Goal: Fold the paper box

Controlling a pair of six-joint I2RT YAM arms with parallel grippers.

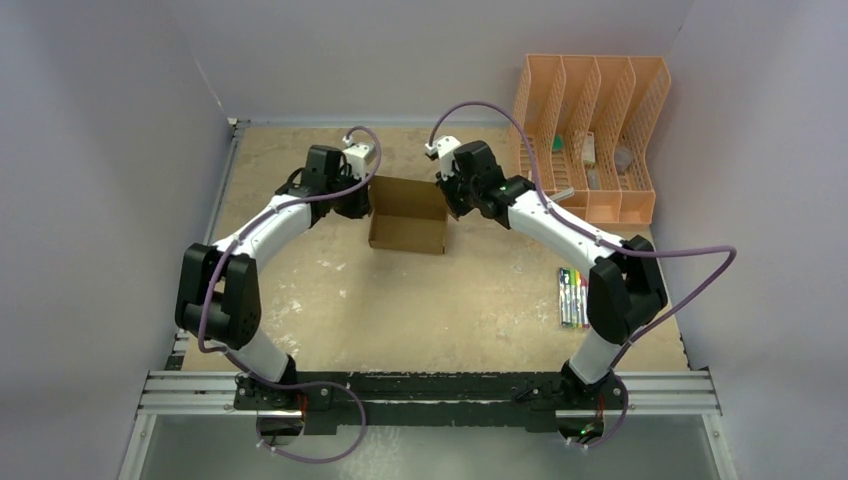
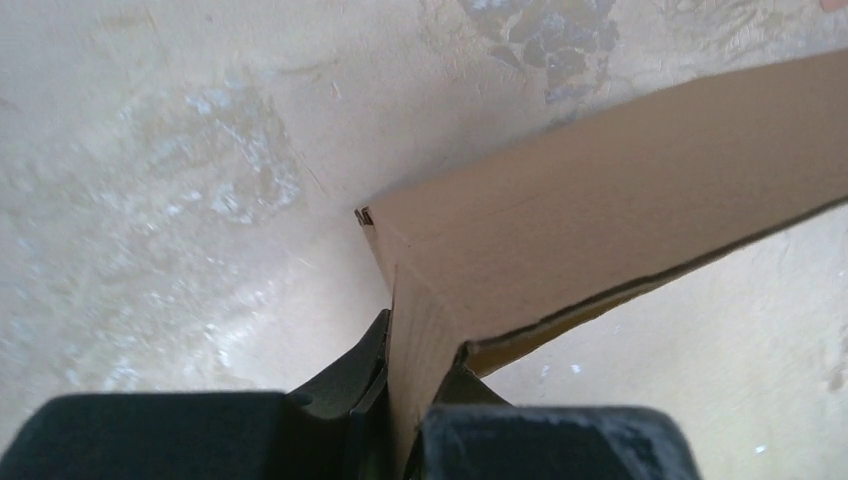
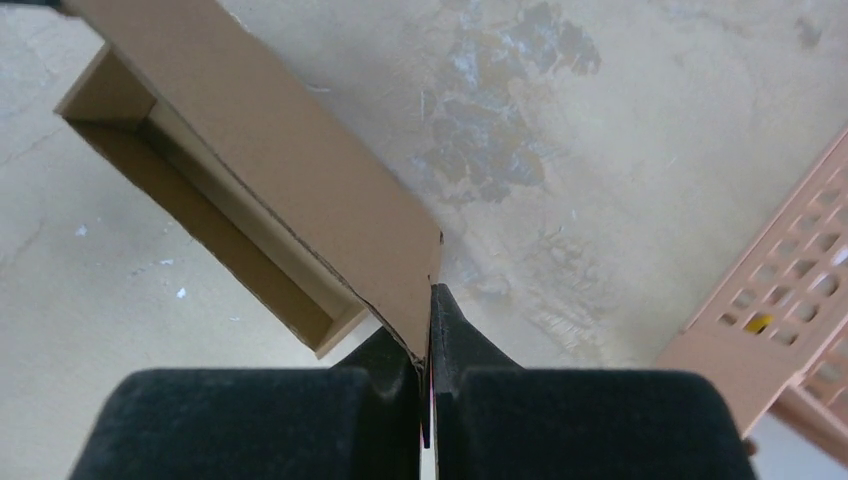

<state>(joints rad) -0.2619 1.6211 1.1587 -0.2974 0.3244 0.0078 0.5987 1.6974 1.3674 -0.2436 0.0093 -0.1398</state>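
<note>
The paper box (image 1: 408, 215) is a brown cardboard tray with raised walls, held between both arms at the middle of the table's far half. My left gripper (image 1: 362, 197) is shut on the left side flap of its raised lid, where the cardboard (image 2: 560, 220) runs down between the black fingers (image 2: 350, 385). My right gripper (image 1: 452, 190) is shut on the lid's right side flap at a corner. The right wrist view looks into the open tray (image 3: 260, 170), whose raised lid is pinched at my right gripper (image 3: 428, 345).
An orange plastic file rack (image 1: 590, 135) with small items inside stands at the back right, and its edge (image 3: 780, 320) lies close to the right gripper. A pack of coloured markers (image 1: 573, 296) lies on the table by the right arm's elbow. Grey walls enclose the table.
</note>
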